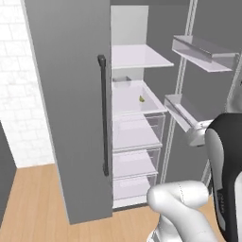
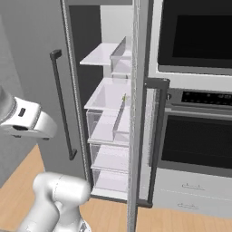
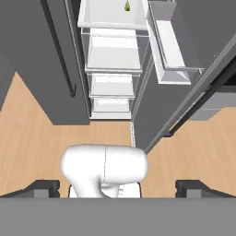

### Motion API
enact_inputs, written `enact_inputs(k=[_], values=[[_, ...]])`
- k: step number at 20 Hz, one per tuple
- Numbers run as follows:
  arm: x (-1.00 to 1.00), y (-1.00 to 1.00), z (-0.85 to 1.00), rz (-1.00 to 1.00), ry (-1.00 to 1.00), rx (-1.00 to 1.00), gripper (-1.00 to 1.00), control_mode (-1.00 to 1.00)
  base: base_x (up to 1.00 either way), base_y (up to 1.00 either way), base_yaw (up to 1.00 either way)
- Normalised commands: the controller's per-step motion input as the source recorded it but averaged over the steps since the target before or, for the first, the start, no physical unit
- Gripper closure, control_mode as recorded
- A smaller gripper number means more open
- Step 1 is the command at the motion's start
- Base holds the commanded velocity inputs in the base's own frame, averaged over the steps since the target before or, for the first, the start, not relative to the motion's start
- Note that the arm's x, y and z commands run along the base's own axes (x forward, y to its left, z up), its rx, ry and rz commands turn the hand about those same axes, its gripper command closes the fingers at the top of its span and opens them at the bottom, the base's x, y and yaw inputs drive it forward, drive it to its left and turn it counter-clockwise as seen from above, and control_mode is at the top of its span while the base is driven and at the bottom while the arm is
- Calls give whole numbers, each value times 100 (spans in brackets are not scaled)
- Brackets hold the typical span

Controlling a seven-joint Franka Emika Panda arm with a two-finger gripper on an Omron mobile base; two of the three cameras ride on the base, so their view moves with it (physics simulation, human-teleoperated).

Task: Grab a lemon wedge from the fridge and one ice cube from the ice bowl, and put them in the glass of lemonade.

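Grey and tall, the fridge [image 1: 66,108] stands with its left door shut and its right door [image 2: 138,113] swung wide, showing white shelves and clear drawers [image 1: 134,163] stacked below them. A dark vertical bar handle [image 1: 103,116] runs down the shut door. Beside the fridge, in the right base view, a dark built-in oven [image 2: 199,136] sits under a black microwave [image 2: 197,36]. Pale wooden floor [image 1: 33,198] lies below. On the open door's inner side, clear bins [image 1: 203,53] hang one above another. The robot's fingers [image 3: 119,188] are spread wide apart and hold nothing, well back from the fridge. The lemon wedge [image 1: 141,99], tiny and yellow-green, lies on a white middle shelf [image 1: 130,97], near its right side.
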Motion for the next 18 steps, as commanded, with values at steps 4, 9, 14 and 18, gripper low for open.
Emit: enact_inputs(k=[4, 9, 14, 18], values=[[0, 0, 0, 0, 0, 0, -100, 100, 34, -36, 0], [0, 0, 0, 0, 0, 0, -100, 100, 47, 18, -1], [0, 0, 0, 0, 0, 0, -100, 100, 0, 22, -4], [0, 0, 0, 0, 0, 0, -100, 100, 4, 62, -5]])
